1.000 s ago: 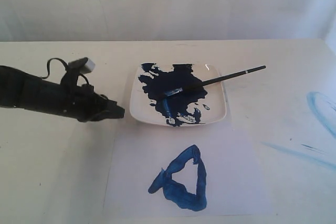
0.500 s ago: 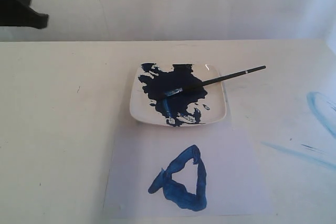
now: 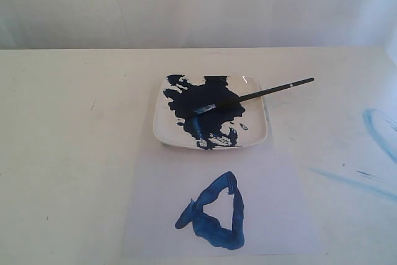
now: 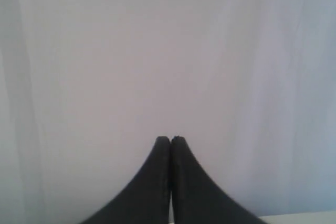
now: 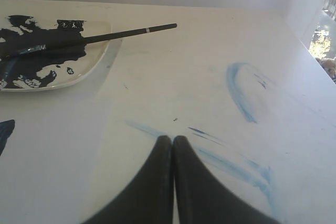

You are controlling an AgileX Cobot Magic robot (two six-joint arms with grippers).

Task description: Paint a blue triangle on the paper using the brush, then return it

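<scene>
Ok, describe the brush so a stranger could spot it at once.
Start at the cream table, then find the square white plate splashed with navy paint. The brush lies across it, tip in paint, handle jutting past the rim. It is the only thin black stick there.

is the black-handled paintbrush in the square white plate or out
In: the black-handled paintbrush rests across the square white plate, handle overhanging its rim.

right wrist view crops most of blue triangle (image 5: 4, 132), part of plate (image 5: 98, 52)
</scene>
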